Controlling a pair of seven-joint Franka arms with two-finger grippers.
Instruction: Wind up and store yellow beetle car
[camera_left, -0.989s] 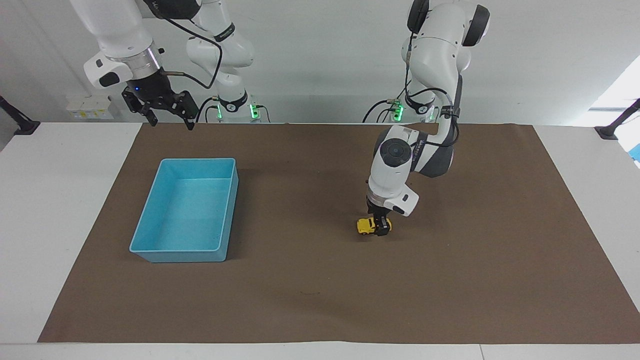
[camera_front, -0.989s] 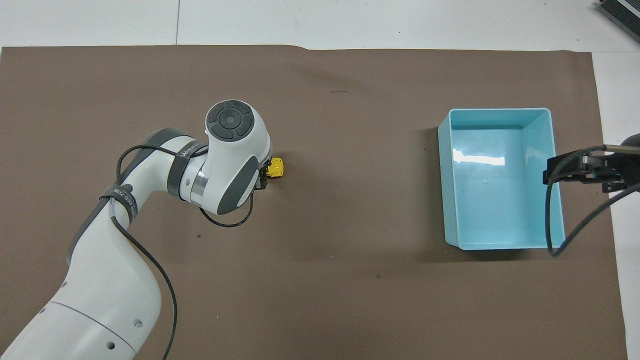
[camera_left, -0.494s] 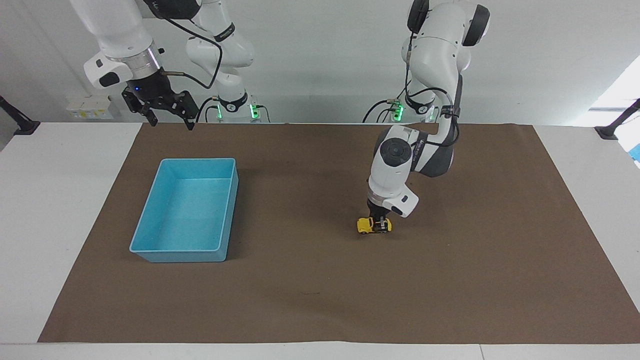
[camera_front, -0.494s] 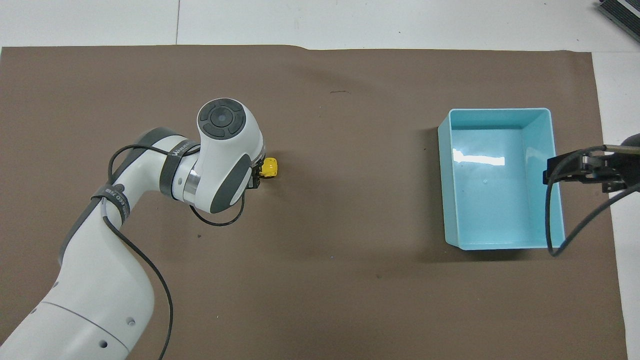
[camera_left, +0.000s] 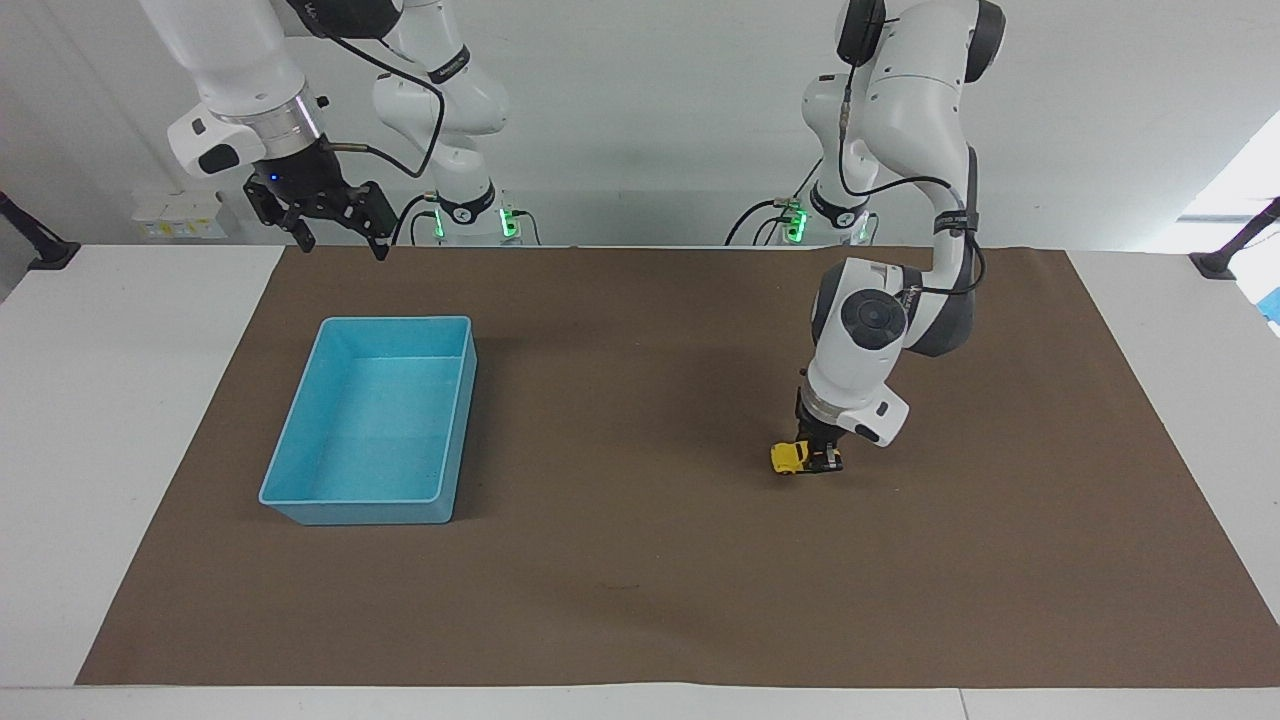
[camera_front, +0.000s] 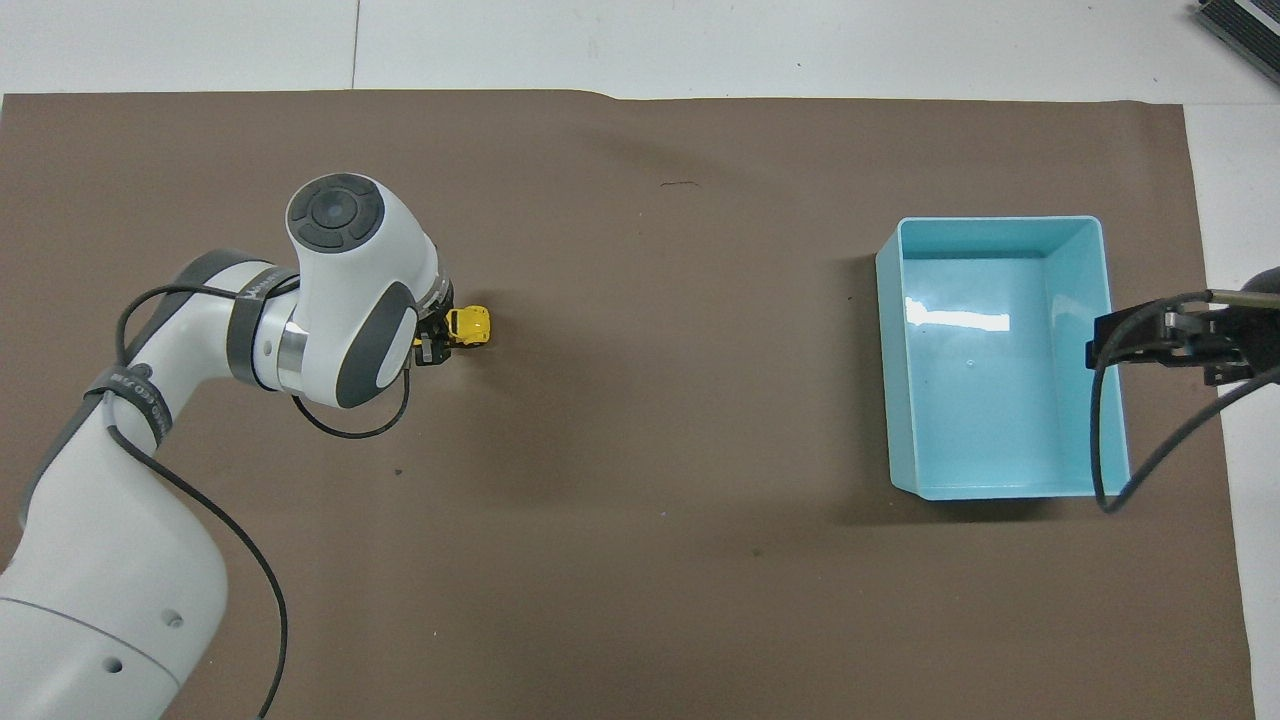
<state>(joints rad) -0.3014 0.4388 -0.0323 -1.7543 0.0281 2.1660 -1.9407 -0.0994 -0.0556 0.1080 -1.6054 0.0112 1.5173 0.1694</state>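
Yellow beetle car (camera_left: 789, 457) sits mid-mat with open room all round, long axis toward the blue tray (camera_left: 300, 497); left pincer (camera_left: 822, 461) clamps its tail, seemingly; right pincer (camera_left: 338, 237) waits wide.

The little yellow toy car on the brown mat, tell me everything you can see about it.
The tiny bright yellow toy car has a rounded beetle body that looks like glossy plastic, with dark windows and small dark wheels. It sits upright, wheels down on the brown mat, toward the left arm's end of the table, well apart from the light blue plastic tray. The left gripper is shut on its end farthest from the tray.
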